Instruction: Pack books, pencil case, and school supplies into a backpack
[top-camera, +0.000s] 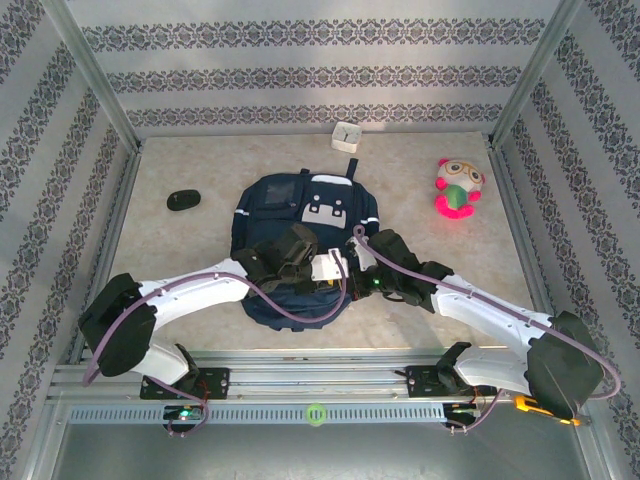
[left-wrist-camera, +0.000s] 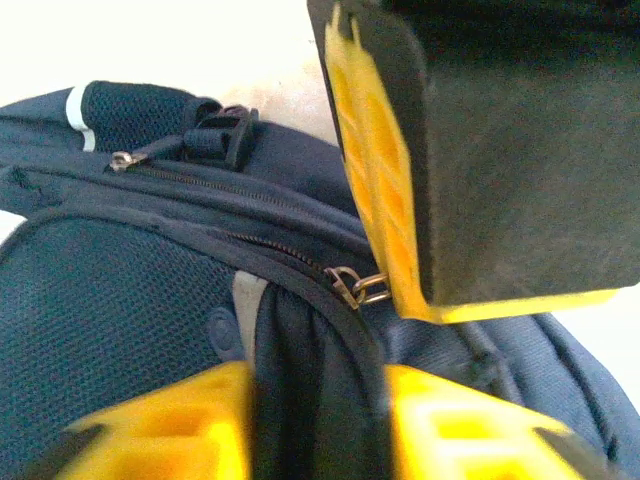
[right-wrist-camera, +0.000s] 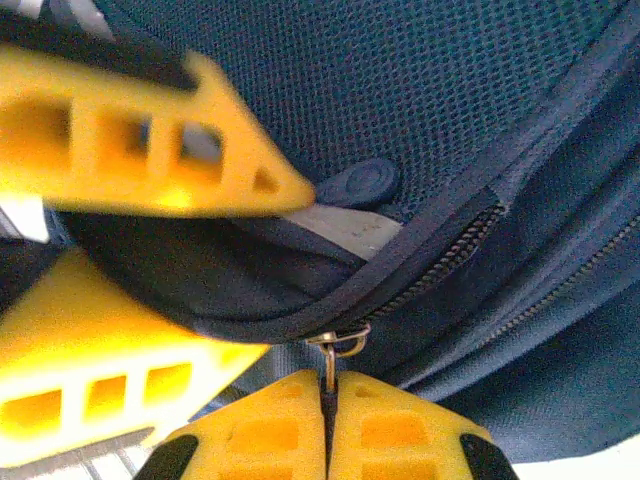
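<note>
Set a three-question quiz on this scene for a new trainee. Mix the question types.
1. True or false: the right gripper is shut on the zipper pull of the backpack.
2. Multiple choice: where is the plush toy in the top view? A) on top of the backpack. B) on the table, right of the backpack. C) left of the backpack.
3. Short answer: what lies between the fingers of the left gripper?

Key: 1 true. 2 B. 3 a fold of the backpack's fabric, by the zip opening.
</note>
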